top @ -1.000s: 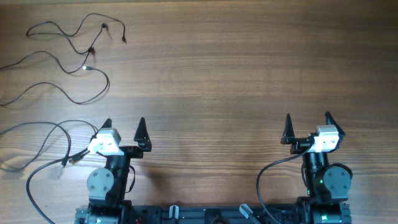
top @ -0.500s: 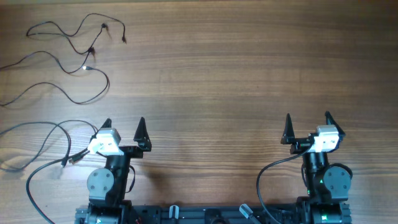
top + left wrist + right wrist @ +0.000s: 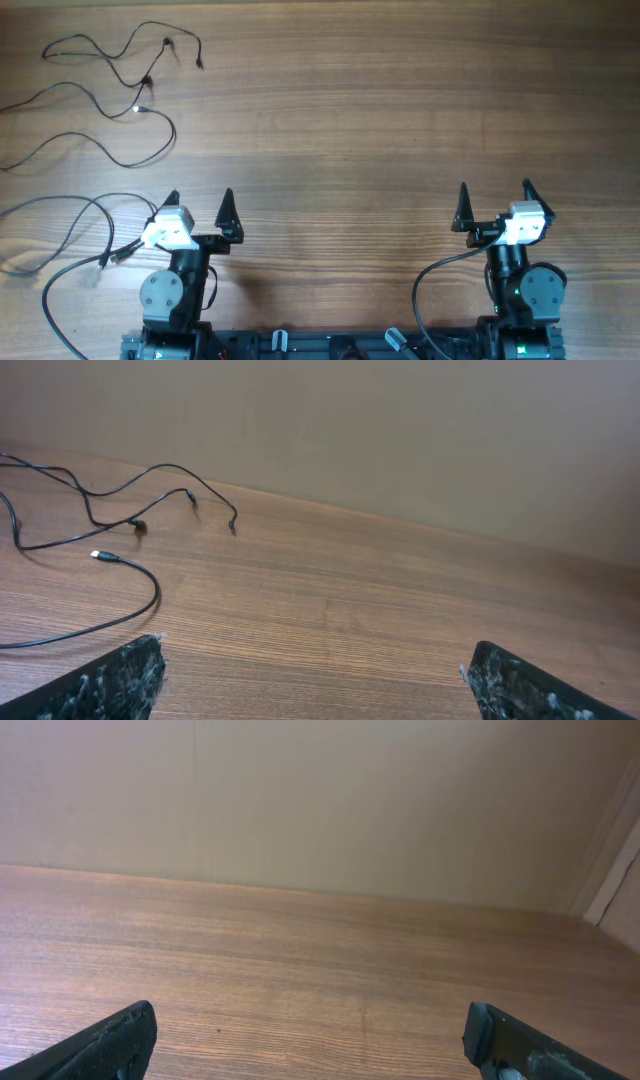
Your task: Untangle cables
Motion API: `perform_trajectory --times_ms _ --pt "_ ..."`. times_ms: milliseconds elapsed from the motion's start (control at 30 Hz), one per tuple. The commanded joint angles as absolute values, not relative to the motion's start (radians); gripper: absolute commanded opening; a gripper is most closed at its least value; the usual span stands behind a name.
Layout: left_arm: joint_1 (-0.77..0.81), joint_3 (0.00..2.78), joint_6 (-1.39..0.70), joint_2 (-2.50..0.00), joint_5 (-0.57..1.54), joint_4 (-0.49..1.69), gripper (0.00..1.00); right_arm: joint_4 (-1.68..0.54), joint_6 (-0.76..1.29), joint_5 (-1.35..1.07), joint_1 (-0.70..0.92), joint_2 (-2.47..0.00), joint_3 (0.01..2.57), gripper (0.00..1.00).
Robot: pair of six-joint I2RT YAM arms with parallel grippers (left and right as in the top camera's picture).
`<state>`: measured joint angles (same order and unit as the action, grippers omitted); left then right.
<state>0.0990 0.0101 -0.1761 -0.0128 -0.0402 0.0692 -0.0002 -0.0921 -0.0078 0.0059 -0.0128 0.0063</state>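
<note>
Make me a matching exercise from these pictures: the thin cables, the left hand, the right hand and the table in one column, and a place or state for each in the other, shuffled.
1. cables
2. left hand
3. right hand
4. table

A. open, only bare wood ahead in its own camera
B. brown wood grain
C. loose loops at the far left
D. open, thin wires ahead and to its left in its own camera

Pairs: 1-C, 2-D, 3-A, 4-B
</note>
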Motion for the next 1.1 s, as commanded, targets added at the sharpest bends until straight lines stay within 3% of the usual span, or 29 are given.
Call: perform_trajectory --times_ms 0,1067 --pt "0.100 0.006 -0.153 -0.006 -0.053 0.068 1.00 0.002 -0.103 -0.025 0.019 -0.004 0.005 1.00" --pt "0.103 0.006 -0.153 -0.006 -0.043 0.070 1.00 0.002 -0.104 -0.025 0.019 -0.005 0.005 1.00"
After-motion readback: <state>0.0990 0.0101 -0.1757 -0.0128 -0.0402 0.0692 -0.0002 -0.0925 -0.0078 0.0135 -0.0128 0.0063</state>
